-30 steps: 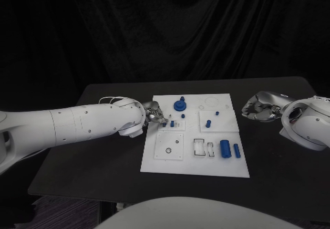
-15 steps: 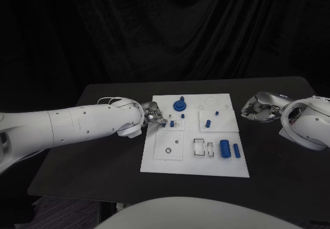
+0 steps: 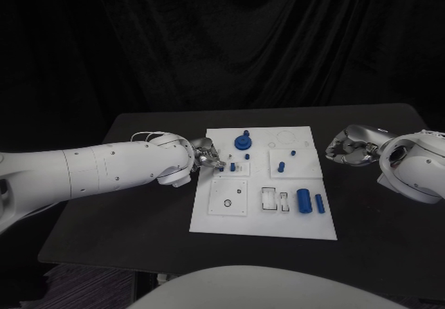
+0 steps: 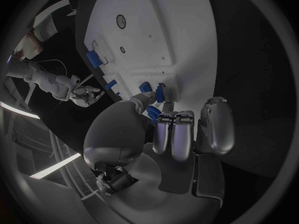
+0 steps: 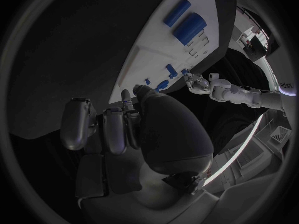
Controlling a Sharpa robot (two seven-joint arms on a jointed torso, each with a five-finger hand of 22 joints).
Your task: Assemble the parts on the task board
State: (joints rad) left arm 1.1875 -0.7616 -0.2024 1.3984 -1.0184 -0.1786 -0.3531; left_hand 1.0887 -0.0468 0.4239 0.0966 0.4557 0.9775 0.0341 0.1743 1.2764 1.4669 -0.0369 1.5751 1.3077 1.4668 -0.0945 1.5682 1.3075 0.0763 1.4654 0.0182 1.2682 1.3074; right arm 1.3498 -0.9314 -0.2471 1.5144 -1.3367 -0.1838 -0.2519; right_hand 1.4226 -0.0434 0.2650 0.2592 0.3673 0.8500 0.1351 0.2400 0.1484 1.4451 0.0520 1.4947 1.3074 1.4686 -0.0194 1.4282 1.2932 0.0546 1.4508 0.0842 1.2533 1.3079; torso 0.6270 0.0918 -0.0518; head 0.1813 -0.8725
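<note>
On the task board (image 3: 218,219) lie two big blue cylinders (image 3: 304,199); both hands' states are unclear.

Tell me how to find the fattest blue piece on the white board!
Look at the white task board on the black table. Go to its near right part, where two blue cylinders lie side by side. The fat cylinder is the left one; its neighbour, the thin cylinder, is much slimmer.

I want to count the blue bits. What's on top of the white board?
On the task board lie two blue cylinders, small blue pegs and a blue knobbed piece. The left hand covers part of its left edge.
</note>
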